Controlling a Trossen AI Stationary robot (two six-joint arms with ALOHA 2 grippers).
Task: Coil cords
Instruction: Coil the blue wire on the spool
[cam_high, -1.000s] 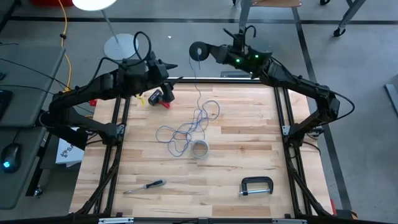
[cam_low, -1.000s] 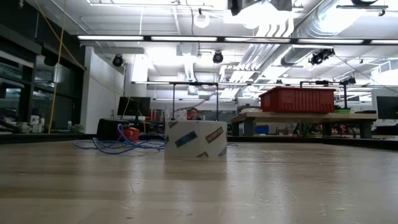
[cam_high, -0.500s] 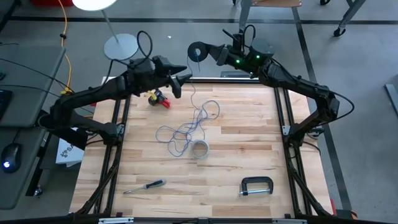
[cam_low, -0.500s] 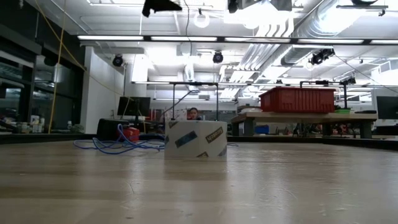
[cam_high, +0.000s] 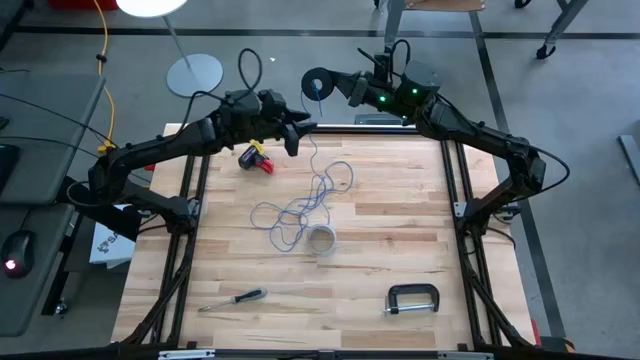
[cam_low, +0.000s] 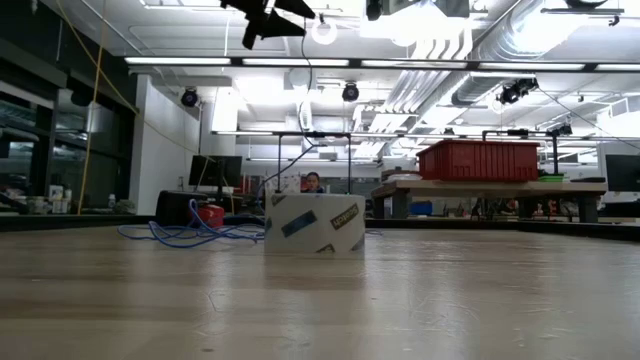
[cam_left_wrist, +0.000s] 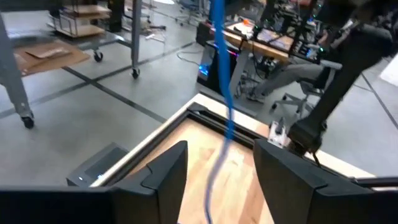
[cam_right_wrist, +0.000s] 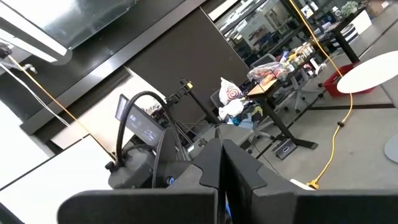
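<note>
Cords (cam_high: 305, 205), blue and pale grey, lie tangled at the table (cam_high: 400, 250) centre, one strand rising to the right gripper (cam_high: 318, 84), pinched shut on it above the far edge. Left gripper (cam_high: 296, 134) hangs beside, fingers (cam_left_wrist: 166, 174) spread either side of the hanging strand. Tape roll (cam_high: 320, 240) touches the tangle; screwdriver (cam_high: 232, 298) and clamp (cam_high: 412, 299) lie near the front; a red-and-yellow tool (cam_high: 256, 158) lies beneath the left arm.

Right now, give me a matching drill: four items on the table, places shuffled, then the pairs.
Items:
1 tape roll
2 screwdriver
3 C-clamp
4 red tool

Places (high view):
A near right part of the table
B far left, beside the left claw
C middle, at the edge of the cord tangle
D near left part

Pairs: 1-C, 2-D, 3-A, 4-B
</note>
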